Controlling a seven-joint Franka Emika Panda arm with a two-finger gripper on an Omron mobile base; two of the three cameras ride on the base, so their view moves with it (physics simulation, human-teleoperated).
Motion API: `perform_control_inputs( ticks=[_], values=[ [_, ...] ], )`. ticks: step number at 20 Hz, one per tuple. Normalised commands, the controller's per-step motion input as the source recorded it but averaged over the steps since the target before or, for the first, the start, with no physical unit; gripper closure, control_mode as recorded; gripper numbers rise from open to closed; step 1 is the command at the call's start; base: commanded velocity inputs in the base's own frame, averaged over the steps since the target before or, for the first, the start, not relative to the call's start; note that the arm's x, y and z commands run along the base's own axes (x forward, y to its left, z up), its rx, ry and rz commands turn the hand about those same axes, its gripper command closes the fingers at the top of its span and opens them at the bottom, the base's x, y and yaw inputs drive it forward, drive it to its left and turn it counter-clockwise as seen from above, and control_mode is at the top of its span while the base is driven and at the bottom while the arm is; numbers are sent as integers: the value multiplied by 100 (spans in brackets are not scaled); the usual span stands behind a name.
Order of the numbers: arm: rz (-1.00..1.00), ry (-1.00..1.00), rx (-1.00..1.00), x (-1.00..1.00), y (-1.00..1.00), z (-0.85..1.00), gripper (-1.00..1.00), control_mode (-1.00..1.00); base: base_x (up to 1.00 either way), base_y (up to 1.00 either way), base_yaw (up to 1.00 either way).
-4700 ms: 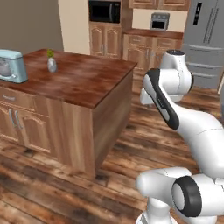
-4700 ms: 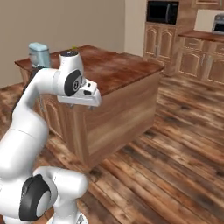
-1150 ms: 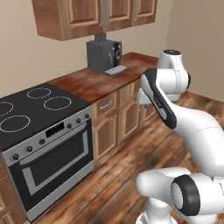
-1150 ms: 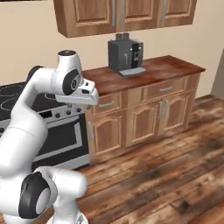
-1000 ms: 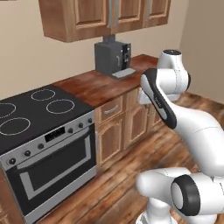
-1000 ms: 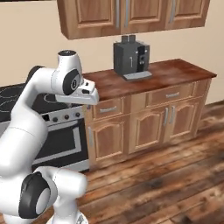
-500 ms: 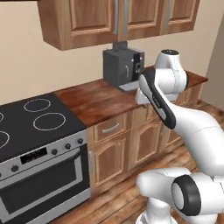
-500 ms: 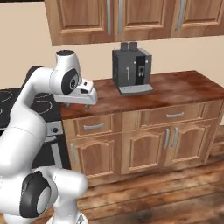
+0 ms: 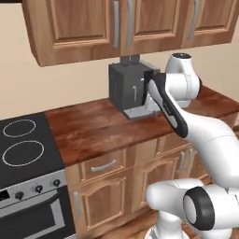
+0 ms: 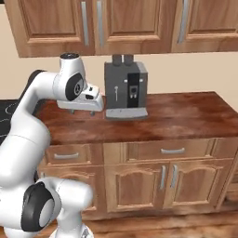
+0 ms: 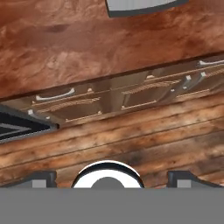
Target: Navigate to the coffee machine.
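Standing on a wooden counter [image 10: 186, 116] against the beige wall, directly under the upper cabinets [image 10: 97, 25]: coffee machine [image 10: 124, 88], boxy, dark grey, two short stubs on top, light grey drip tray at the base, dark front recess with a small white mark. Thin pale vertical line on the grey panel left of the recess. No readable lettering or brand; mark too small to make out.

Left to right, left base view: black stovetop [image 9: 25, 149] with white ring burners at the far left, oven knobs below; wooden counter [image 9: 93, 128] beside it; coffee machine [image 9: 127, 88] at the counter's back, its right side partly covered by the white arm; drawers and base cabinets [image 9: 107, 186] under the counter.

Right base view: gripper [image 10: 88, 106] hanging over the floor in front of the counter, still short of the machine. Fingers not clear here.

Hand view: counter top [image 11: 87, 48], grey tray edge [image 11: 138, 6] at upper frame, wood floor [image 11: 131, 140] below. Finger tips [image 11: 41, 178] dark, well apart, jaws released, nothing between.

No open containers seen.
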Motion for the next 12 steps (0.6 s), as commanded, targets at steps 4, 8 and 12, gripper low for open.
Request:
perform_control_inputs(
  ticks=[4,8,12],
  values=[
    [0,0,0,0,0,0,-100,100,100,-72,35],
    [0,0,0,0,0,0,-100,100,99,-63,35],
    [0,0,0,0,0,0,-100,100,83,-44,26]
  ],
)
